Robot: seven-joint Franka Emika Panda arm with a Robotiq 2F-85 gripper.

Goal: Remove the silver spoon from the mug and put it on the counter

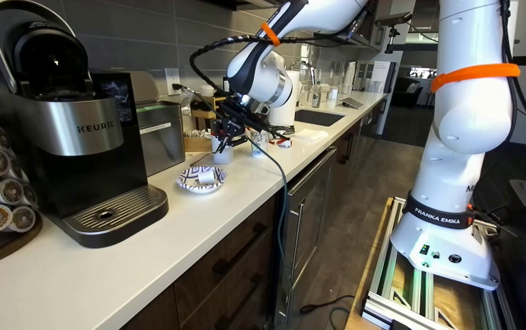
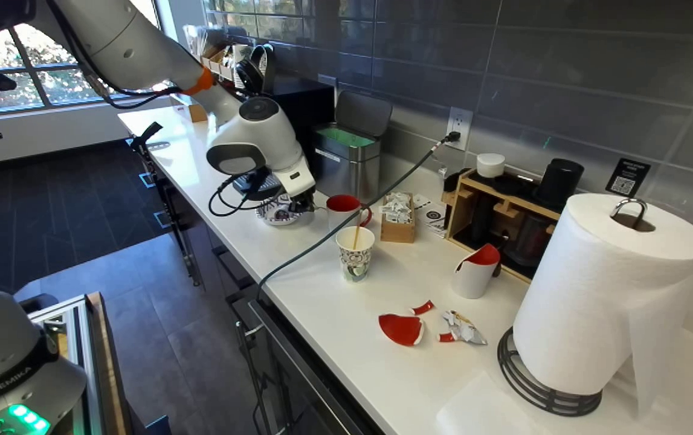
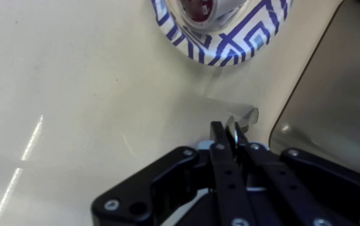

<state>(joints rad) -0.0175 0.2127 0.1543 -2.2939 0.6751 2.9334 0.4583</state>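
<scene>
Your gripper hangs low over the counter, its fingertips nearly meeting on a thin silver strip, the spoon, whose rounded end projects past them in the wrist view. You cannot tell whether any of the spoon is inside the mug, as its lower part is hidden. The mug, white outside and red inside, stands upright at the gripper, between the counter's front edge and the back edge along the tiled wall. Closer to the front edge you have a patterned paper cup, upright, with a stirrer in it. Between mug and coffee machine sits a blue-and-white dish, holding a small white pod on its side. Toward the back edge you find a steel canister, lid raised, and a wooden box of packets. In an exterior view, a dark cable slants from the wall outlet to the front edge; a jagged-rimmed cup stands near the paper towel roll, a red shard lying nearer the front edge.
</scene>
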